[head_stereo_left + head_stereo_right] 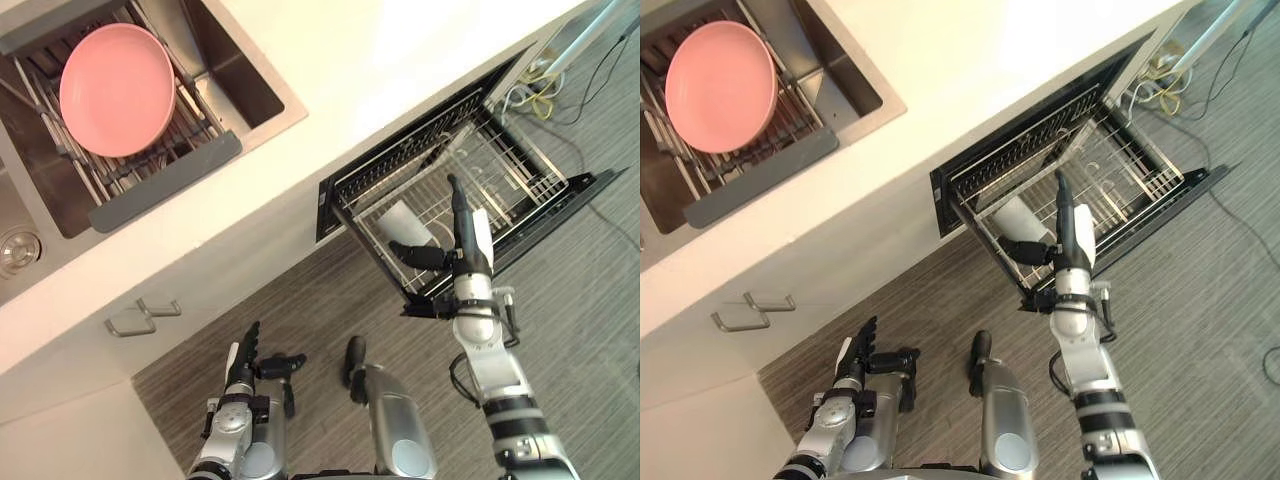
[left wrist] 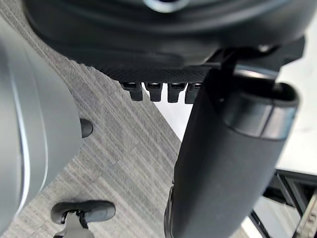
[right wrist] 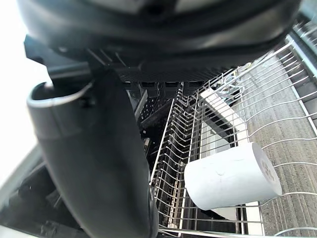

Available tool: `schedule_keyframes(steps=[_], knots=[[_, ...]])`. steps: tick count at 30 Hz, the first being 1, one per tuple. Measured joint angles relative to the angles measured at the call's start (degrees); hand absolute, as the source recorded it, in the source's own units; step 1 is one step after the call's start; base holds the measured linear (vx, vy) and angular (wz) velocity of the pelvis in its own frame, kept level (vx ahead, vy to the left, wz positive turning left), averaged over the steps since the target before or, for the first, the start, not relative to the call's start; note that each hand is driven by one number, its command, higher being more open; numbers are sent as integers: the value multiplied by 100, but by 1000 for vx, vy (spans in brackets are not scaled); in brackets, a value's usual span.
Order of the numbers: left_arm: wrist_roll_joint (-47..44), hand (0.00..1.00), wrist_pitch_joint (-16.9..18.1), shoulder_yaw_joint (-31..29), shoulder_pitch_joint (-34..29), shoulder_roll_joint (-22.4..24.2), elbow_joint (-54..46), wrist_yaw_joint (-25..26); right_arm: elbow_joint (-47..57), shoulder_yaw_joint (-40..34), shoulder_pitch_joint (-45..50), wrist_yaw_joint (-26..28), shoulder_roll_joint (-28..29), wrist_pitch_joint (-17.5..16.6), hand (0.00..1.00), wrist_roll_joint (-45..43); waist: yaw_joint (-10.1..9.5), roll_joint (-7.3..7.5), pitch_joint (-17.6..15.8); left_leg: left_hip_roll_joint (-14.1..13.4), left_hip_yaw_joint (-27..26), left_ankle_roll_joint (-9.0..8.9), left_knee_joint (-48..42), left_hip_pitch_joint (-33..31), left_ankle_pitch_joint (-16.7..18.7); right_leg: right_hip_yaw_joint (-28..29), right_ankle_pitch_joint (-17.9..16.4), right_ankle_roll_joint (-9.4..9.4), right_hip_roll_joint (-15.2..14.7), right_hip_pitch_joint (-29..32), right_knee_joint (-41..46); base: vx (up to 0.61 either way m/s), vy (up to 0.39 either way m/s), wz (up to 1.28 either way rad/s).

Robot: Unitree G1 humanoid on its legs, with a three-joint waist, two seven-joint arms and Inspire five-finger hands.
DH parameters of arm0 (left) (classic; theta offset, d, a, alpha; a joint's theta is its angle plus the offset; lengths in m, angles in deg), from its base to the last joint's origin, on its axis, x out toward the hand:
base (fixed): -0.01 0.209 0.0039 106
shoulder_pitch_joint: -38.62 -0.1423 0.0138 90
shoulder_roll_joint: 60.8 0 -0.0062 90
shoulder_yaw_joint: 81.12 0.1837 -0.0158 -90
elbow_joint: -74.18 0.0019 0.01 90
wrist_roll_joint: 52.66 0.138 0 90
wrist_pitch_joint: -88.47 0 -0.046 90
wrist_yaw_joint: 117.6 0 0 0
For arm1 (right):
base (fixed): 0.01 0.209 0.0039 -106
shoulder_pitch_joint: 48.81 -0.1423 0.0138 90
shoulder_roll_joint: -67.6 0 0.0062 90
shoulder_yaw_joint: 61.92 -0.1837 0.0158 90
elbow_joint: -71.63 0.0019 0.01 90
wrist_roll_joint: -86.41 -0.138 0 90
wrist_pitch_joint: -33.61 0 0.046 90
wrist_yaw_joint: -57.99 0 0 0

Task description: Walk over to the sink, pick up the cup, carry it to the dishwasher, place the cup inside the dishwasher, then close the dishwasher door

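White cup (image 3: 233, 176): plain, cylindrical, matte, lying on its side in the dishwasher's wire rack (image 1: 500, 170). It rests by the rack's side edge nearer the sink (image 1: 225, 60), about midway along that edge, its round end face turned toward the open door (image 1: 575, 190). No hand holds it.

Right hand (image 1: 462, 250): raised over the rack's outer corner on the sink side, fingers (image 1: 455, 200) straight and pointing toward the dishwasher's opening, thumb spread sideways toward the cup. In the right wrist view the thumb stands just beside the cup with rack wires showing between them. The hand is relaxed and empty.

Left hand (image 1: 243, 365): low over the floor (image 1: 600, 330) in front of the cabinet, fingers straight, thumb out to the side, holding nothing.

Rack: silver wire, pulled out over the lowered dark door.

Counter (image 1: 400, 60): pale, smooth, with the steel sink set in toward its far left corner.

Sink contents: 1 pink plate (image 1: 117, 88) lying on a wire drainer with a grey end bar (image 1: 165, 180).

Cabinet front: 2 metal handles (image 1: 130, 322) below the counter's edge.
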State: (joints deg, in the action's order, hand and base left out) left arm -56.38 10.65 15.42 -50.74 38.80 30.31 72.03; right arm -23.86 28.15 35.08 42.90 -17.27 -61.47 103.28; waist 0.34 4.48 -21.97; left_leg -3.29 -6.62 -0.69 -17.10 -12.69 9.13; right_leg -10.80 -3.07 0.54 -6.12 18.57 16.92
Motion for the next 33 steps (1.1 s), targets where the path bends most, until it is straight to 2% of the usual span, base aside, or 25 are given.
schedule_keyframes(steps=[1,4,5,9,14,20,25,31,33], knots=[[81,100,-5,7,-80,18,103,-25,141,7,314,77,164,-73,100,-122,32,-8,204,3,-32,-5,210,111,-68,4,91,21,31,-120,-236,94,17,-9],[168,100,-97,-16,-248,48,231,-75,326,26,872,246,435,-152,100,-447,90,-54,516,17,-79,-12,624,471,-175,3,282,77,101,-517,-758,144,45,-9],[204,100,-103,-56,-316,70,357,-86,462,31,1236,353,573,-195,100,-684,92,-107,726,32,-129,-21,883,703,-243,18,447,107,142,-794,-1164,92,48,-13],[323,100,-140,-164,-442,85,431,-79,645,146,1756,534,829,-276,100,-973,105,-202,1031,56,-210,-25,1098,961,-270,68,787,138,203,-1262,-1897,56,45,-11],[388,100,-149,-161,-497,96,587,-59,646,428,2044,732,918,-282,100,-1099,117,-292,1205,66,-206,-60,1197,1204,-290,72,918,133,229,-1589,-2181,0,0,0],[510,100,-171,-158,-578,95,678,-3,741,422,2040,624,991,-283,100,-893,103,-304,1270,61,-198,-73,1295,1461,-331,87,921,129,251,-1802,-2208,-21,-3,-1],[552,100,-167,-153,-548,50,827,1,1408,425,2053,512,951,-336,100,-577,94,-307,1272,61,-179,-61,1322,1572,-350,75,922,125,256,-1911,-2215,-27,-4,1],[549,100,-155,-146,-540,6,937,2,1997,546,1942,460,602,-530,100,-369,49,-307,1273,92,-61,-38,1441,1626,-449,-70,912,120,231,-1970,-2210,-9,-2,10],[543,100,-119,-142,-515,9,965,10,2013,633,1754,456,404,-548,100,-369,33,-316,1262,83,58,-37,1150,1407,-355,-150,904,111,216,-1969,-2184,-32,1,28]])
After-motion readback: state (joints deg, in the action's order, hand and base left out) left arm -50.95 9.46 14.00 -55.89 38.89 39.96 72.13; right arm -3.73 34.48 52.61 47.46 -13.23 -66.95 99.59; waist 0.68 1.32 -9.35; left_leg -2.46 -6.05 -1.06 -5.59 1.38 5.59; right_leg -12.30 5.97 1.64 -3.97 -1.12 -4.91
